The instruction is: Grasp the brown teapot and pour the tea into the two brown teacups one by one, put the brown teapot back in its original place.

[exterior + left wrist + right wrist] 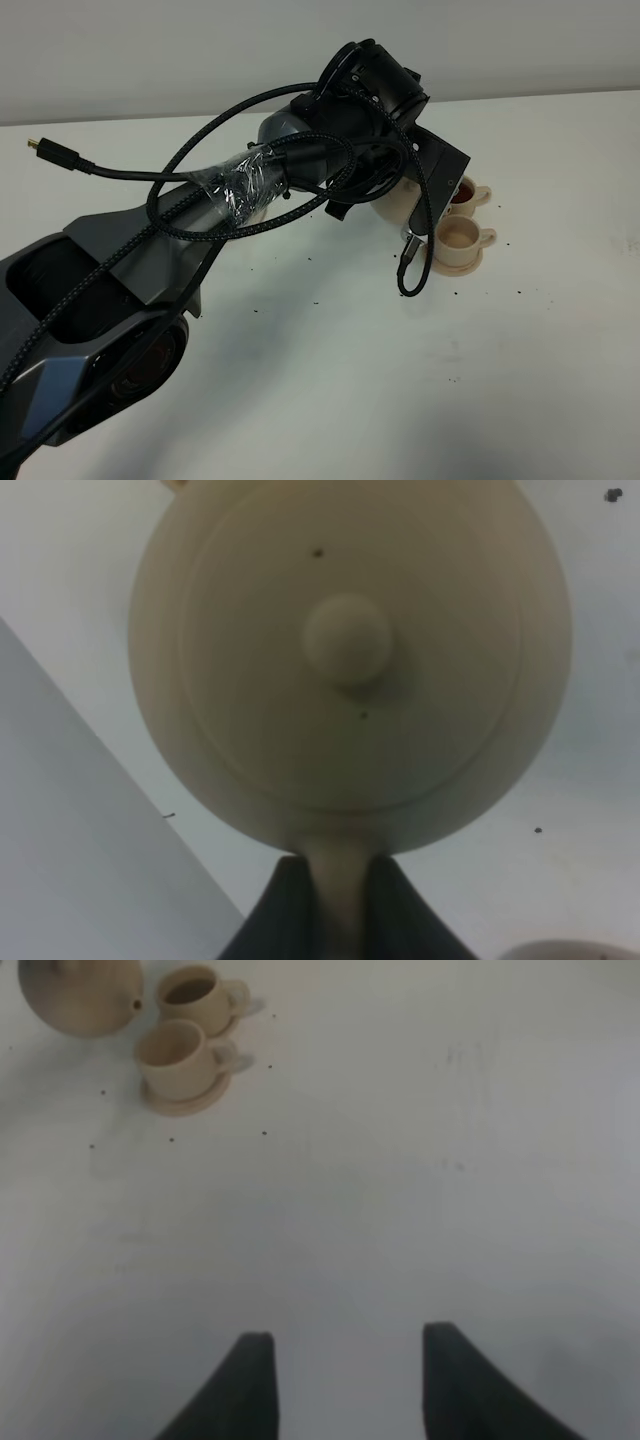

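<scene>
Left gripper [338, 885] — jaws clamped tight on the loop handle of the brown teapot [350, 650], whose lid knob faces the wrist camera. The teapot is under the left wrist, just beside the far teacup [465, 195], which holds dark liquid. The near teacup [459, 236] stands on its saucer [452, 266] close beside it. Right gripper [347, 1338] — jaws spread, empty, above the white table [330, 400], well apart from both cups.

Lab-style test bench, bare white tabletop [500, 400], plain white wall [150, 50], cable-wrapped robot arm [250, 190]
</scene>
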Controlling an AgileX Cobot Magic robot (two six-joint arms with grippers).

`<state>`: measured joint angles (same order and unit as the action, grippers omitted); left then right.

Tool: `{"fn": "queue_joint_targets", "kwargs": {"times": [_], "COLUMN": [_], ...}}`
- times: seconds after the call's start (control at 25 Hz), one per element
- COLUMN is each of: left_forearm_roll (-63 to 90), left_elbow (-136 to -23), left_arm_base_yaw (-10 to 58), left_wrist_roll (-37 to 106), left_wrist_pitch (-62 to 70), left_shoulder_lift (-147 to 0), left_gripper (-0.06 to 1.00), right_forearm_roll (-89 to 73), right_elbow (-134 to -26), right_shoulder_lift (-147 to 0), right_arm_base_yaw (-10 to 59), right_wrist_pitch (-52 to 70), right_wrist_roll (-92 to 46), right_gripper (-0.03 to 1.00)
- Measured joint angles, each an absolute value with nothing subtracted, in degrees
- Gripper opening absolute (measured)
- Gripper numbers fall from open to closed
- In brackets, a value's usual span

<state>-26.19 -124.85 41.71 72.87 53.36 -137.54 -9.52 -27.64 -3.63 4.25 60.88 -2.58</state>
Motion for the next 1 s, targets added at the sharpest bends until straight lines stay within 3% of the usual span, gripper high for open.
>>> {"fn": "queue_joint_targets", "kwargs": {"times": [1.0], "left_forearm_roll": [-31.74], "left_elbow": [-124.85], "left_arm_base_yaw": [43.68], "left_wrist_roll": [72.87], "left_wrist_pitch": [54.35], "left_shoulder_lift": [-137.54], "left_gripper": [0.12], "right_forearm_roll": [-9.52], "right_elbow": [-27.64], "right_shoulder_lift": [-3.63], "right_arm_base_yaw": [4.25], "right_wrist_pitch": [60.88], "right_wrist_roll": [-2.54], "right_gripper": [0.35]}}
